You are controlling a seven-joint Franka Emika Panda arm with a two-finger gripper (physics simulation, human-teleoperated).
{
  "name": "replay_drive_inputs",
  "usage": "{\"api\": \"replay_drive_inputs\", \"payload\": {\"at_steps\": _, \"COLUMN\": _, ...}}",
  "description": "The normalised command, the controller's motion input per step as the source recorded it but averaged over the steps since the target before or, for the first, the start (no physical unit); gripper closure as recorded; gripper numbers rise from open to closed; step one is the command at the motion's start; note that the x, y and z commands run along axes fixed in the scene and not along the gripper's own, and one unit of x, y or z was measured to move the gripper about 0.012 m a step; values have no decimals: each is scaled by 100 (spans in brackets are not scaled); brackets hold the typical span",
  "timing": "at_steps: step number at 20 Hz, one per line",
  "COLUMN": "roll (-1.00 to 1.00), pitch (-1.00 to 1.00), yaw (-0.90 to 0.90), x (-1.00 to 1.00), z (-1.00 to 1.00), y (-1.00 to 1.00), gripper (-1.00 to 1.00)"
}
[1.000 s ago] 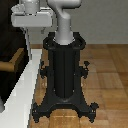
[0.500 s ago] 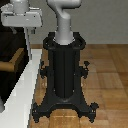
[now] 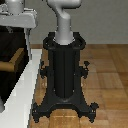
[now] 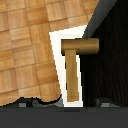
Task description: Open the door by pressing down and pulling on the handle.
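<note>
Bare simulated test room: parquet wood floor, plain grey wall, robot on a black pedestal beside a dark door in a white frame.

Wooden parquet floor, white door frame, grey back wall.

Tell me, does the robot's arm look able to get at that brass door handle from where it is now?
Probably yes. In the wrist view the handle lies straight ahead against the door with nothing in between; the gripper itself isn't clearly shown.
</note>
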Motion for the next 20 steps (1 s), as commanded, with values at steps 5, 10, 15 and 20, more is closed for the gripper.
{"api": "replay_drive_inputs", "payload": {"at_steps": 5, "roll": 0, "pitch": 0, "yaw": 0, "x": 20, "z": 0, "y": 0, "gripper": -100}}
{"api": "replay_drive_inputs", "payload": {"at_steps": 10, "roll": 0, "pitch": 0, "yaw": 0, "x": 20, "z": 0, "y": 0, "gripper": -100}}
{"api": "replay_drive_inputs", "payload": {"at_steps": 15, "roll": 0, "pitch": 0, "yaw": 0, "x": 0, "z": 0, "y": -40, "gripper": -100}}
{"api": "replay_drive_inputs", "payload": {"at_steps": 20, "roll": 0, "pitch": 0, "yaw": 0, "x": 0, "z": -60, "y": -40, "gripper": -100}}
